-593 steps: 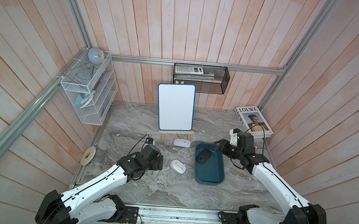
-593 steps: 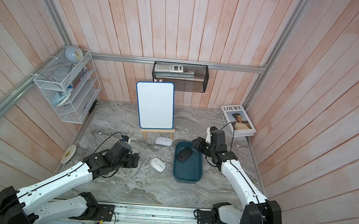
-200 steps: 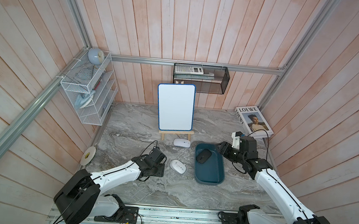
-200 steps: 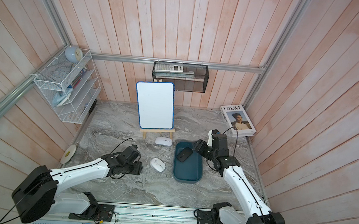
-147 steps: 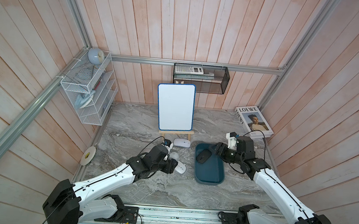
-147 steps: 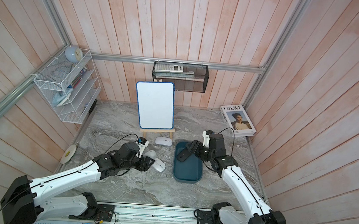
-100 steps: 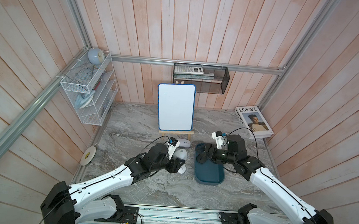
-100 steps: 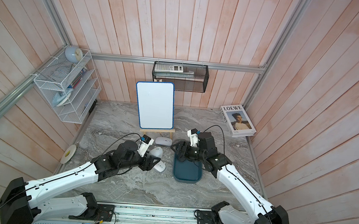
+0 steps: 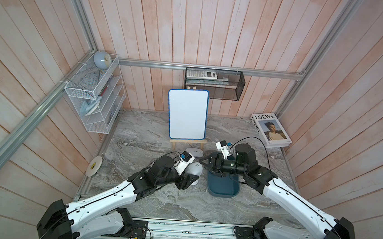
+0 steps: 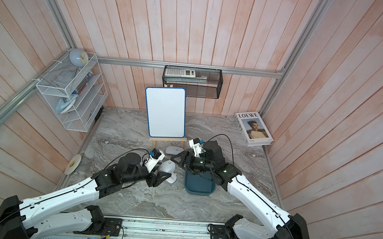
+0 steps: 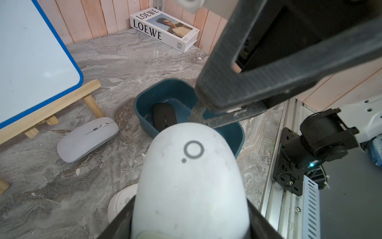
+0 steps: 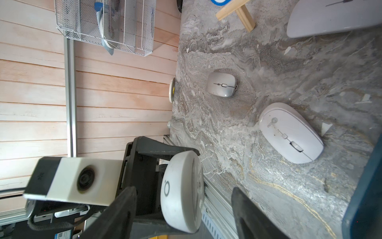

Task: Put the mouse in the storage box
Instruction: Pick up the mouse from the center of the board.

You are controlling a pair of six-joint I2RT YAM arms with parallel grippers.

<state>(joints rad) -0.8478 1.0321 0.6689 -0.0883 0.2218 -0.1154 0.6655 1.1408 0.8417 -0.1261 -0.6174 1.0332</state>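
On the marble table the teal box sits right of centre, and both my arms meet at its far left corner. My left gripper is pinching the white mouse by its sides, holding it in the air just left of the box rim and not yet over the inside. My right gripper is spread wide and empty. It hovers over the far end of the box with its fingers pointed at the mouse, close to it but, as far as I can tell, not touching. That closeness is my main worry: if either arm pushes on, the fingers may knock together or jolt the mouse loose. Its shell is smooth and rounded (a poor thing to pinch), so a bump could squirt it out. Dropped from here, it would likely land on the table or on the spare mouse lying right below, not in the box. If this is a handover, my left letting go before my right closes would do the same. A black mouse already lies in the far half of the box, so a careless drop could land on top of it.
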